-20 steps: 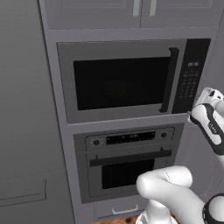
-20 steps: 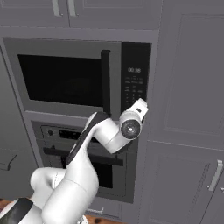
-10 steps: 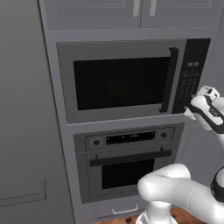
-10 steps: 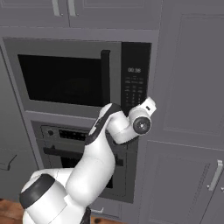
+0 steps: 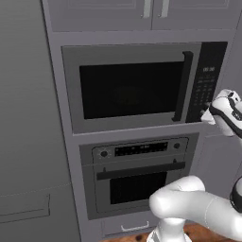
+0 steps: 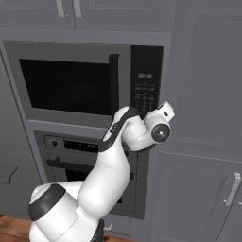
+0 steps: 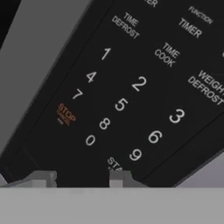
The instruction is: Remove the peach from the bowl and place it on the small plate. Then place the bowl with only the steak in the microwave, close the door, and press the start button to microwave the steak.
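Ten white number keys, 0 to 9, sit on the black keypad (image 7: pixel 131 96) of the microwave (image 5: pixel 142 87). Around the numbers we read DEFROST, TIME COOK, TIMER, FUNCTION and WEIGHT DEFROST. Left of the 8 key we read STOP in orange, and below the 9 key we read the letters STA. On the clock at the top of the keypad we read 00:38. We count one microwave, with one oven (image 5: pixel 137 177) under it, and one door (image 5: pixel 127 87), which is shut. We see one gripper (image 7: pixel 81 179) right up close to the bottom of the keypad. Its two fingertips stand a little way apart, and nothing is between them.
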Robot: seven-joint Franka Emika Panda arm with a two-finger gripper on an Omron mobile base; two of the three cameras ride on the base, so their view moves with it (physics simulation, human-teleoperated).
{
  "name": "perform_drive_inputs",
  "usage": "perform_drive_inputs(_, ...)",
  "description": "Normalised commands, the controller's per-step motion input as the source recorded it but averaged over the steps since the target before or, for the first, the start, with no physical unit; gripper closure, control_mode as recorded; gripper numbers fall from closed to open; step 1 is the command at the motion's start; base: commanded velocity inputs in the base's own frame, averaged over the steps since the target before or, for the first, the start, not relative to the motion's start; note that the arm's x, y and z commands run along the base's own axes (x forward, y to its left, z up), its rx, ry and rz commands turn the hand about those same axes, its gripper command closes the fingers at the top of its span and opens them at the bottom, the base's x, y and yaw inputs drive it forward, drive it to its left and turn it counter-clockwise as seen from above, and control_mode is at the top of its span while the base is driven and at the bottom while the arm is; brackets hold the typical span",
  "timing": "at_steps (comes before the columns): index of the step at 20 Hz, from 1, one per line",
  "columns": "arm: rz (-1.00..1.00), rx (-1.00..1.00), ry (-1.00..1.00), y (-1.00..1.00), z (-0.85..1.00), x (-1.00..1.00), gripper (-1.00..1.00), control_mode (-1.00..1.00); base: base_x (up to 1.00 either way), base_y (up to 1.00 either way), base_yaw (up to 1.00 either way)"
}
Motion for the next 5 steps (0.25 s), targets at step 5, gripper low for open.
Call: perform_drive_inputs(5,0.00,0.04,0.00,0.00,-0.30,0.33,-1.00,-1.00,0.00,0.00,0.00)
